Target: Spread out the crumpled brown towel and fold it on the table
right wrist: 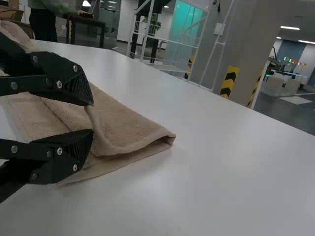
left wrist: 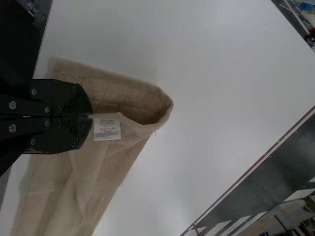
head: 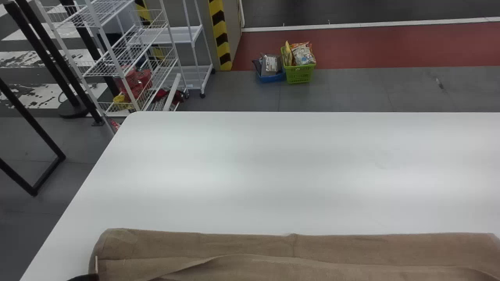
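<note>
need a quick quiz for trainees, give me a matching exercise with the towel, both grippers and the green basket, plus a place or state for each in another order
1. brown towel
2. left gripper
3. right gripper
4. green basket

A. fingers apart
B. on the floor beyond the table
C. in a long strip on the table
D. shut on the towel's edge

Pairs: 1-C, 2-D, 3-A, 4-B

The left gripper (head: 83, 278) pinches the edge of the brown towel (left wrist: 103, 167). If its tips point to twelve o'clock, a white tag (left wrist: 107, 130) is close by at one, and the towel's fold gapes open at twelve.
</note>
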